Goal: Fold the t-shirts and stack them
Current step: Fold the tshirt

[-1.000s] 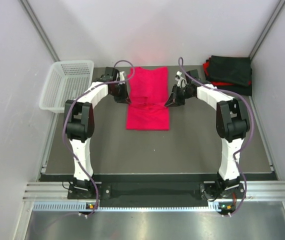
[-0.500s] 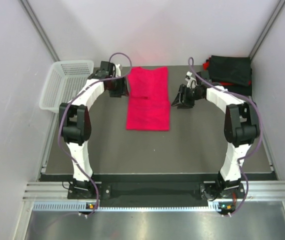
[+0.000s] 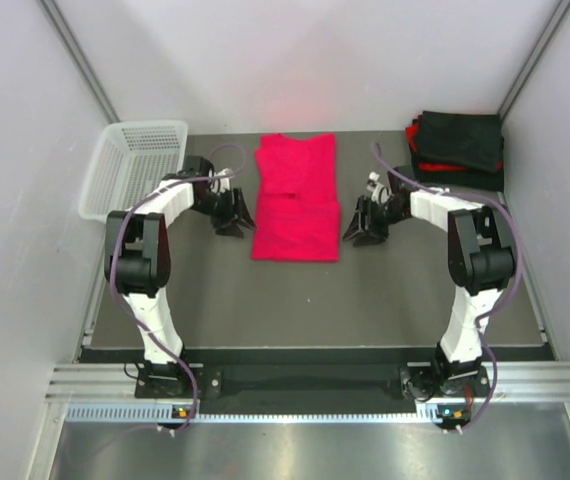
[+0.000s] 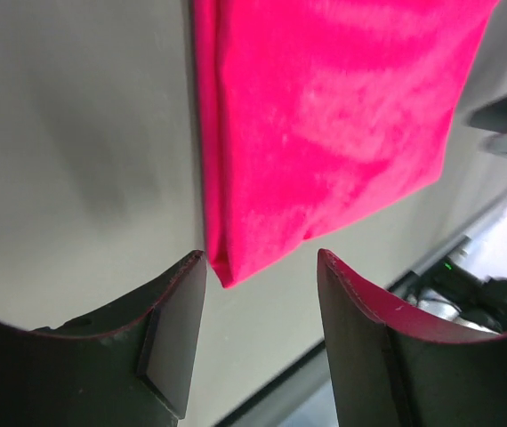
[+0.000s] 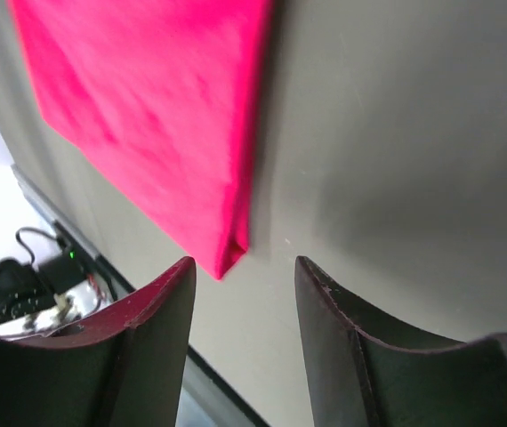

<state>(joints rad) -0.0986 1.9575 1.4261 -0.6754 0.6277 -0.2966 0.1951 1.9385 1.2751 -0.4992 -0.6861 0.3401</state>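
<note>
Folded crimson cloth t-shirt (image 3: 296,198) lies long axis near-to-far on grey desk (image 3: 395,290).
Left claw (image 3: 235,214) and right claw (image 3: 357,228) flank it, jaws apart, empty; wrist views alone reveal layered near corners.

I've had both let go of the red t-shirt's (image 3: 295,205) side edges: the left pincer (image 4: 258,267) and right pincer (image 5: 243,267) now stand open, drawn back toward its near corners, and its rumpled middle lies flatter
</note>
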